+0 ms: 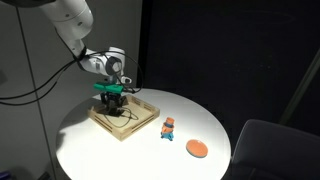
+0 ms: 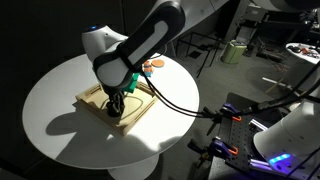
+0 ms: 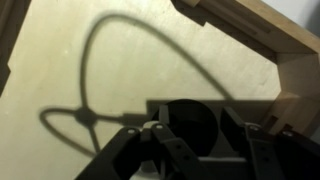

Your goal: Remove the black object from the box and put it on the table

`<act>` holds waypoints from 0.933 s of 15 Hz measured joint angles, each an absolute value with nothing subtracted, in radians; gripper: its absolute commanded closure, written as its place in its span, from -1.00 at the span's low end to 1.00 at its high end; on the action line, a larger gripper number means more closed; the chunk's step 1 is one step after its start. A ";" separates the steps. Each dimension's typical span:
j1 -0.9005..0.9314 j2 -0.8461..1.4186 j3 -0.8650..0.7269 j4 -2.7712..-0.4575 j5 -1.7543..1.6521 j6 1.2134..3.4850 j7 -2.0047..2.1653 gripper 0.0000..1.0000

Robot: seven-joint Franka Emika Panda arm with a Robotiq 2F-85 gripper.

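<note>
The box (image 1: pixel 140 124) is a shallow tray of light wood on the round white table (image 1: pixel 110 155); it also shows in an exterior view (image 2: pixel 142 112) and in the wrist view (image 3: pixel 275 45). My gripper (image 1: pixel 113 106) reaches down into the box, as also seen in an exterior view (image 2: pixel 115 108). In the wrist view the black object (image 3: pixel 185 122) lies on the box floor between my fingers (image 3: pixel 205 138), which are closing on it. From outside, the gripper hides the object.
A small orange-and-blue toy (image 1: pixel 168 127) and an orange disc (image 1: pixel 197 149) lie on the table beside the box. A cable casts a looped shadow on the box floor (image 3: pixel 110 70). A dark chair (image 1: pixel 275 150) stands by the table.
</note>
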State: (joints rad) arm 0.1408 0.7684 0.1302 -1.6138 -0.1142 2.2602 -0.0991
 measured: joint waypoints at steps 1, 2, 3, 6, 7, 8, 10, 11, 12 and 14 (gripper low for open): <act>0.141 0.768 0.130 -1.614 -0.114 2.260 -0.099 0.65; 0.141 0.768 0.130 -1.614 -0.114 2.260 -0.099 0.84; 0.141 0.768 0.130 -1.614 -0.114 2.260 -0.099 0.92; 0.141 0.765 0.130 -1.614 -0.114 2.260 -0.099 1.00; 0.141 0.765 0.130 -1.614 -0.114 2.260 -0.099 1.00; 0.141 0.764 0.130 -1.614 -0.114 2.260 -0.099 1.00; 0.142 0.762 0.130 -1.614 -0.114 2.260 -0.099 0.59; 0.144 0.760 0.130 -1.614 -0.114 2.260 -0.099 0.46; 0.145 0.758 0.130 -1.614 -0.114 2.260 -0.099 0.32; 0.149 0.753 0.130 -1.614 -0.114 2.260 -0.099 0.02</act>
State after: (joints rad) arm 0.1491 0.7527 0.1302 -1.6137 -0.1141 2.2603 -0.0991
